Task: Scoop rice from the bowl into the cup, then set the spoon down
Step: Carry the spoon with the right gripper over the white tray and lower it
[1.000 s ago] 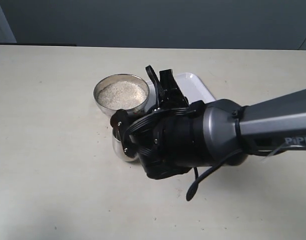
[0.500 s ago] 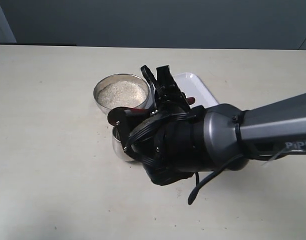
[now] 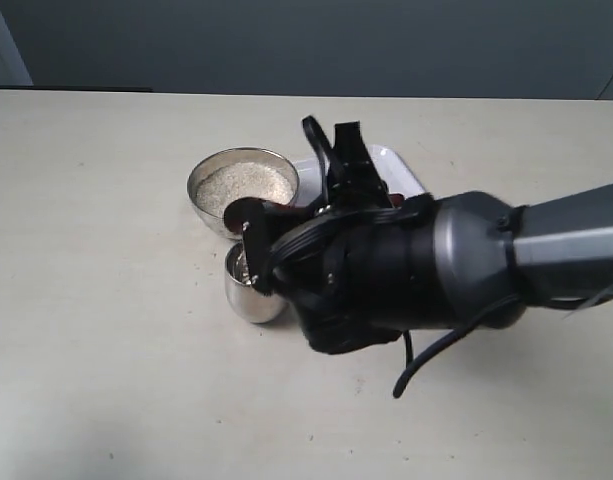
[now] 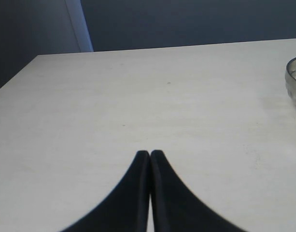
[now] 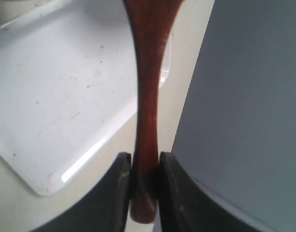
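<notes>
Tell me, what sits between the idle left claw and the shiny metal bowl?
Nothing. In the left wrist view only bare tabletop stretches from the shut left gripper to the bowl.

Table [image 3: 96, 330]: broad, flat, pale beige top with faint scattered specks, running back to a straight far edge. Tray [image 5: 65, 92]: shallow, white and glossy, with rounded corners and a low raised rim, lying flat on the table right of the middle and towards the far edge in the exterior view, only partly in sight there; its floor is dotted with small dark specks. Wall [image 3: 286, 45]: plain dark blue-grey, behind the table, with a paler upright strip [image 3: 1, 45] at the left edge of the exterior view.
</notes>
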`<state>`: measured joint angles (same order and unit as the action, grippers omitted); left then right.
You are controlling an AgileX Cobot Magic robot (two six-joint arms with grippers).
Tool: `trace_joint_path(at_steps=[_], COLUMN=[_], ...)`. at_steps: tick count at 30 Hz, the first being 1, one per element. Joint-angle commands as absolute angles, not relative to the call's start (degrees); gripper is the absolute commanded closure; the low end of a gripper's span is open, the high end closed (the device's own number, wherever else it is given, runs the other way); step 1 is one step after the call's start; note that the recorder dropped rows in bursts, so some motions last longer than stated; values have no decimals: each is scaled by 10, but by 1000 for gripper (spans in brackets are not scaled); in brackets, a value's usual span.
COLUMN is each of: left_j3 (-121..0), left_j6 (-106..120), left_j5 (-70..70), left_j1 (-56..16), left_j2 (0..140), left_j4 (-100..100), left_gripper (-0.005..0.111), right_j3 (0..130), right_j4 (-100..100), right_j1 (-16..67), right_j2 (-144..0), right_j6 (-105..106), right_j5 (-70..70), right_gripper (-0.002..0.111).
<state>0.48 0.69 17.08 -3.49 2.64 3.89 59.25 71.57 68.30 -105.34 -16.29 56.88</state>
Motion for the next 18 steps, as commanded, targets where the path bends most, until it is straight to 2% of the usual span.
trace_joint_path(at_steps=[1,4,9,14,18], left_j3=[0,0,0,0,0], left_j6=[5,5,5,5,5], left_j5=[165,165,165,165,165], left_j1=[-36,-36,-36,-36,-36], left_j2=[27,27,27,27,27], left_j4=[39,39,39,39,39], left_gripper=[106,106,106,106,106], right_j3=[591,591,591,591,591], right_j4=[679,630,529,489,482], right_j1=[638,568,425,380,380], right_j2=[-996,-963,-980,-1021,-1069], right_j6=[-203,-211,-201,-201,-200], right_j5=[586,545,393,256,252], right_gripper=[109,109,109,109,109])
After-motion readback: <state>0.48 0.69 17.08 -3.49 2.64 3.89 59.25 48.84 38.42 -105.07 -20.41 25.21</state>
